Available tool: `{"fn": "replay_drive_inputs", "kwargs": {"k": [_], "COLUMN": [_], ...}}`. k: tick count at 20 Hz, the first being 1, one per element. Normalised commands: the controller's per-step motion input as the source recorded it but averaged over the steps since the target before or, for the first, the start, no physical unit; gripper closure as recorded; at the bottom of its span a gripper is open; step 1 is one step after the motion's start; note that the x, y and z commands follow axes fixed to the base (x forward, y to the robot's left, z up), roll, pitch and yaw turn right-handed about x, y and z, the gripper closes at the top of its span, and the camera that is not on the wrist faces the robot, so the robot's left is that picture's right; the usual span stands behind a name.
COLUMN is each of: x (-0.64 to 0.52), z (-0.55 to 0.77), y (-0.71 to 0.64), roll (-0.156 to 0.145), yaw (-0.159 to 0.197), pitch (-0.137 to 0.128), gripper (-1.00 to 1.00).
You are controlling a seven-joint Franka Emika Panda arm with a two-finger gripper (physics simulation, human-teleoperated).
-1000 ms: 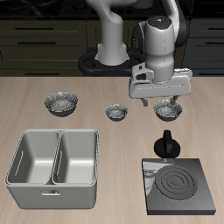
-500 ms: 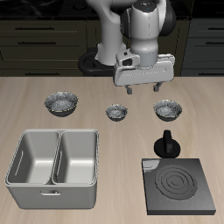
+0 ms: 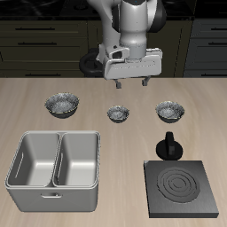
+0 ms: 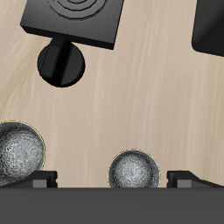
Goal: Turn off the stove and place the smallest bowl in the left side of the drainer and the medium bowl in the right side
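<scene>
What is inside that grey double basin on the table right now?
Nothing shows inside the drainer: both compartments show bare metal floors. Its near walls hide a thin strip of each floor. All three bowls sit on the table behind it, the smallest bowl in the middle.

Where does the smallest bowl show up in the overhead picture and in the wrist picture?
Exterior view: the smallest bowl sits on the table in the middle of the row of three bowls, behind the drainer.
Wrist view: the smallest bowl appears just ahead of the hand's fingertips.
Shared landmark: the black stove knob.
</scene>
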Motion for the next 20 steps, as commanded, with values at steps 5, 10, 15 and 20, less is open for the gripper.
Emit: {"fn": "replay_drive_inputs", "kwargs": {"k": [5,10,15,20], "x": [-0.19,-0.03,-0.1,-0.15], "z": [-0.06,0.03,0.09,-0.07], "y": [-0.35,-0.32,-0.36,-0.29], "roll": [-0.012,-0.012,0.063,0.106], "yaw": [0.002,-0.045,-0.062,-0.058], "pitch": [-0.018,-0.001,-0.018,-0.02], "gripper": [-1.0,-1.0,-1.0,-1.0]}}
